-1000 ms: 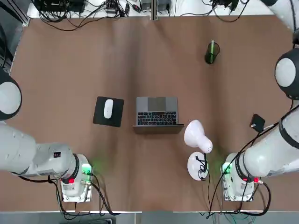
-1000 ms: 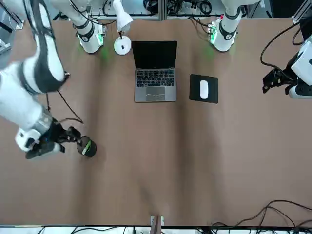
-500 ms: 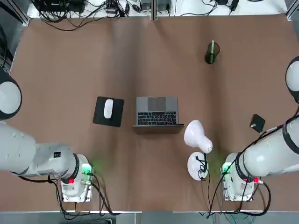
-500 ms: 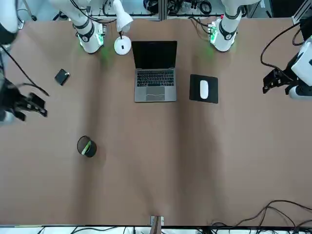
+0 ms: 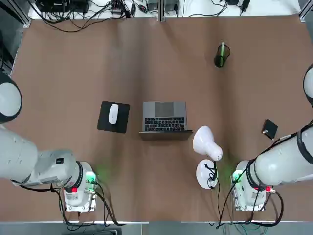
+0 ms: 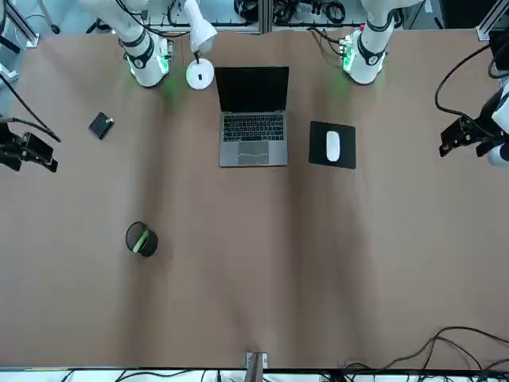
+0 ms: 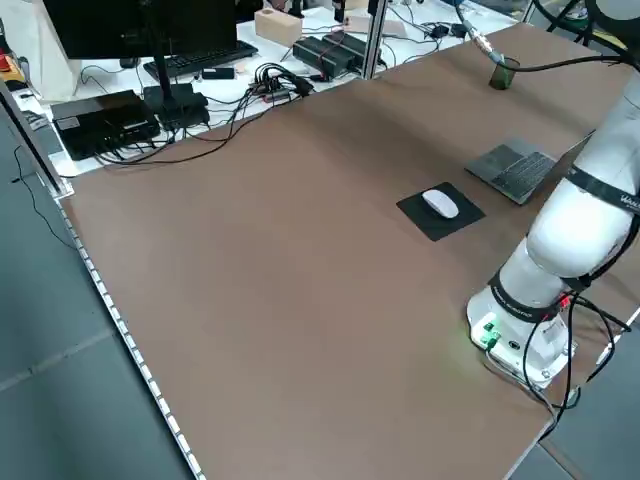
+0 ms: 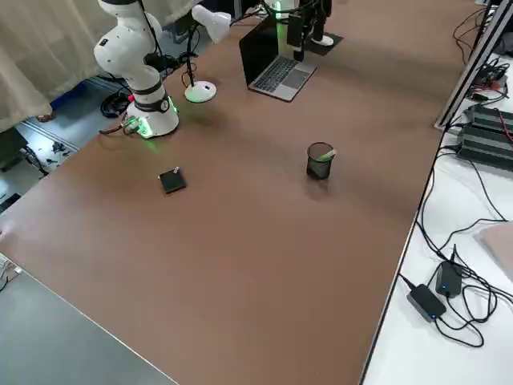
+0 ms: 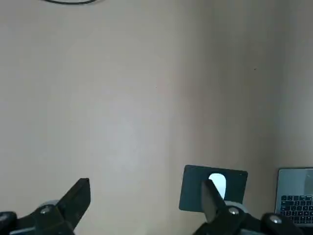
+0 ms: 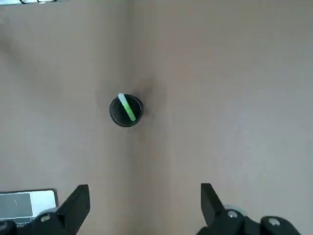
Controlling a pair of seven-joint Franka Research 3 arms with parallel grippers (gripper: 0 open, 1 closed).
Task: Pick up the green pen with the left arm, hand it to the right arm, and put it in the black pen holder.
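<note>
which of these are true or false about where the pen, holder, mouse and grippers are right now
1. The green pen stands inside the black pen holder. True.
2. The right gripper is shut on the pen. False: it is open, empty and well away from the holder.
3. The white mouse lies on the mouse pad. True.
4. The laptop is closed. False: its lid is up and the keyboard shows.
5. The left gripper is open and holds nothing. True.
</note>
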